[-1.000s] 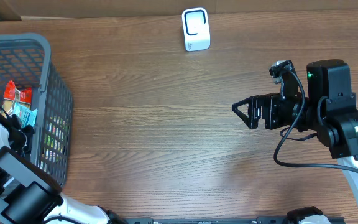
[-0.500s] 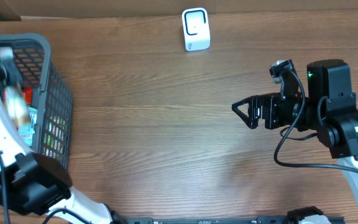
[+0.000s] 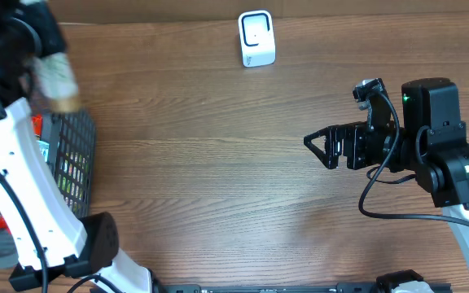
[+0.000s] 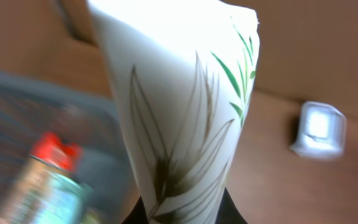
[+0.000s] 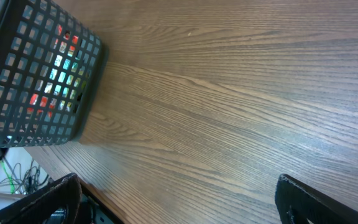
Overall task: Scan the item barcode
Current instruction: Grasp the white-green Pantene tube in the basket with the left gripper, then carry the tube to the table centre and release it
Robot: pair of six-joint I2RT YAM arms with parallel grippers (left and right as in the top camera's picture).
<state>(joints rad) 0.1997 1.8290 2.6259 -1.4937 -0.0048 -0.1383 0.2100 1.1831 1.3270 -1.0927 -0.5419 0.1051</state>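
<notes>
Seen from above, a wooden table (image 3: 218, 179) has a gray plastic mesh basket (image 3: 76, 159) at its left edge and a small white scanner (image 3: 256, 38) standing upright near the far edge, toward the middle. The left gripper (image 3: 46, 45) is raised above the far corner of the basket, clenched on a pale packet (image 3: 57, 77) that is blurred in this view. Its wrist camera shows the packet (image 4: 179, 106) up close: white, printed with thin green and brown leaves, wider at the top and narrowing toward the dark fingers that pinch it at the bottom of the frame. Behind the packet, the scanner (image 4: 319, 129) sits to the right on the table, well apart from it. To the left, the basket holds a blurred item with a red top (image 4: 51, 168). No barcode can be made out on the side of the packet that shows. More red and teal packages (image 3: 39, 134) are visible through the basket's mesh. On the right side of the table, the right gripper (image 3: 320, 150) points left with its jaws spread wide and nothing between them. Its camera looks across bare wood grain to the basket (image 5: 36, 81).
</notes>
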